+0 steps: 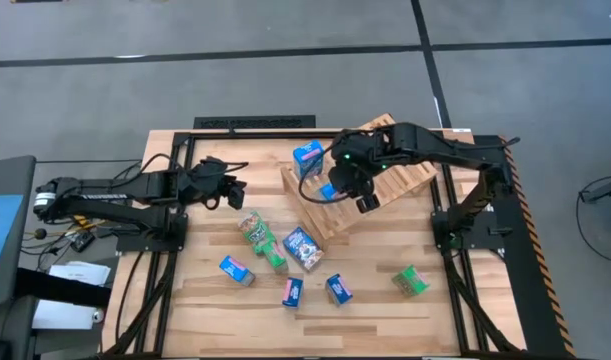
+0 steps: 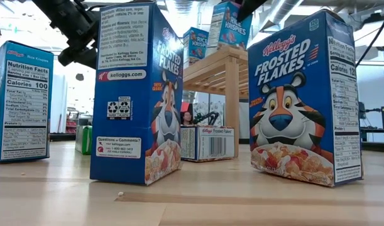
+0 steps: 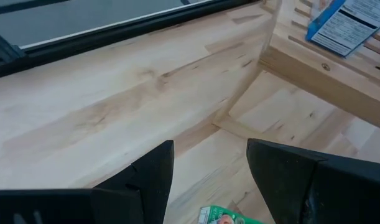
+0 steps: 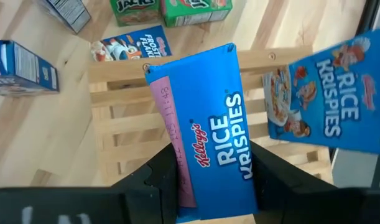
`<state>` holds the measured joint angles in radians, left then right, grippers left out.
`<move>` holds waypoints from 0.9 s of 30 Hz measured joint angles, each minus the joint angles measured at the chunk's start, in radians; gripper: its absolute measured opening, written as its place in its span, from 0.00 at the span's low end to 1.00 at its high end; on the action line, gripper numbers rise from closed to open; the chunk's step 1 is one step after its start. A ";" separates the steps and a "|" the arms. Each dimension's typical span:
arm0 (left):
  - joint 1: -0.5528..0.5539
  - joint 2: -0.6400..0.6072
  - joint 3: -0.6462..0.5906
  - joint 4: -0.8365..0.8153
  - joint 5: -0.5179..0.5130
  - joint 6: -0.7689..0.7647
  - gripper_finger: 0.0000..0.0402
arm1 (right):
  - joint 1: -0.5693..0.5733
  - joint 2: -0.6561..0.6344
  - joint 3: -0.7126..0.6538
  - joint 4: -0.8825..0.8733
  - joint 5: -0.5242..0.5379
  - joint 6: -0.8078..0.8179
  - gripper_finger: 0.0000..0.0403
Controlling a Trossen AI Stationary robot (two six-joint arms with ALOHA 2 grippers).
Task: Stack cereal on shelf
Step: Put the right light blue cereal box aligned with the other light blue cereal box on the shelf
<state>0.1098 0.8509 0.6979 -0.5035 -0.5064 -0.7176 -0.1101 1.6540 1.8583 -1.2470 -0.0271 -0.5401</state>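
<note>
Frosted Flakes boxes [image 2: 303, 100] stood closest on your plank tabletop [image 1: 375, 310], with the slatted shelf [image 1: 385, 175] tilted behind them. Your right gripper [image 4: 211, 165] hung over that shelf, jaws closed on a blue Rice Krispies box [image 4: 208, 134]; a second Rice Krispies box [image 4: 329, 99] already stood on the shelf beside it. Your left gripper [image 3: 209, 168] hovered beside the shelf's end, jaws parted and holding nothing. Behind the shelf lay grey floor [image 1: 285, 60].

Green box [image 3: 230, 217] cut off at the left wrist view's edge, print unreadable.
</note>
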 joint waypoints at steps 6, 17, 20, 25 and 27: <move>0.014 0.000 0.000 0.000 -0.006 -0.001 0.48 | -0.004 0.001 0.000 0.002 -0.001 -0.045 0.42; 0.038 0.000 0.000 -0.001 -0.006 0.001 0.48 | -0.032 0.004 -0.001 0.018 -0.005 -0.094 0.42; 0.046 0.000 0.000 -0.001 -0.006 0.002 0.48 | -0.032 0.004 -0.001 0.018 -0.036 -0.099 0.42; 0.051 0.000 0.000 -0.001 -0.006 0.002 0.48 | -0.032 0.004 -0.001 0.018 -0.069 -0.119 0.42; 0.051 0.000 0.000 -0.001 -0.006 0.002 0.48 | -0.033 0.004 -0.001 0.021 -0.070 -0.123 0.42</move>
<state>0.1612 0.8509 0.6979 -0.5049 -0.5125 -0.7155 -0.1428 1.6577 1.8576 -1.2259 -0.0971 -0.6636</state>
